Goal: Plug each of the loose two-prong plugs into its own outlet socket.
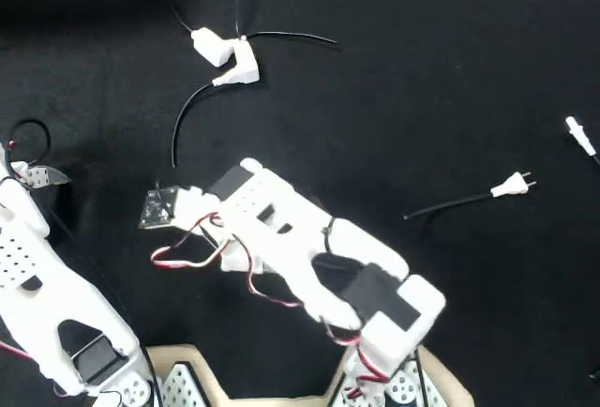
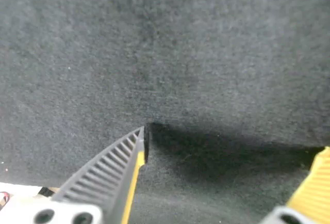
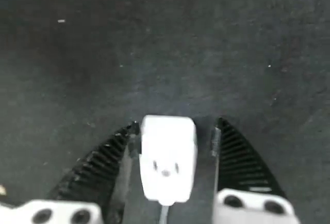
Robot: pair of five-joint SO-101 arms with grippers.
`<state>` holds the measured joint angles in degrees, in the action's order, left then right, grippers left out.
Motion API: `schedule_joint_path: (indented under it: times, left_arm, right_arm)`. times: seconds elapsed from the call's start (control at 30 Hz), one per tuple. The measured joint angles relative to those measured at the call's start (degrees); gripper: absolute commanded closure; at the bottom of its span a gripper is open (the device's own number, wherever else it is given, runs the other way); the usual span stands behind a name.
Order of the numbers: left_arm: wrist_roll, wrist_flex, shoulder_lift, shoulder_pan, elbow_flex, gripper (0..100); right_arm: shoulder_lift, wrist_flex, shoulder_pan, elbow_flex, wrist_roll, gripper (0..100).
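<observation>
Right wrist view: ridged pincer (image 3: pixel 178 123) spread around smooth, rounded white socket (image 3: pixel 167 157) on fuzzy black cloth (image 3: pixel 154 38)

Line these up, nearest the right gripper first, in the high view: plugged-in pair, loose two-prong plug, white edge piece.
1. Plugged-in pair, beyond the right gripper.
2. Loose two-prong plug, right side.
3. White edge piece, far right edge.

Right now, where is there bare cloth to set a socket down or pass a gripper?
Free: the broad cloth between the white plug-and-socket pair and the loose plug on the right; also the near right, below that plug's cable. Crowded: left of centre, where the right gripper straddles a socket, the left gripper close by.
</observation>
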<state>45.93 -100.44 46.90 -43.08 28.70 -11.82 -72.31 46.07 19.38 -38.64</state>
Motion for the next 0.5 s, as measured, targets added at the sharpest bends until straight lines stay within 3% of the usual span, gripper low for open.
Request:
schedule_joint_path:
  times: [0.17, 0.33, 0.5]
  left_arm:
    - [0.0, 0.0, 0.0, 0.0, 0.0, 53]
    - [0.0, 0.0, 0.0, 0.0, 0.0, 53]
    - [0.0, 0.0, 0.0, 0.0, 0.0, 53]
  right_arm:
    - [-5.0, 0.1, -0.4, -1.3, -0.5, 79.0]
    - [-6.3, 0.0, -0.8, -3.3, -0.5, 86.8]
    - [-6.9, -5.2, -0.8, -5.7, -0.5, 80.8]
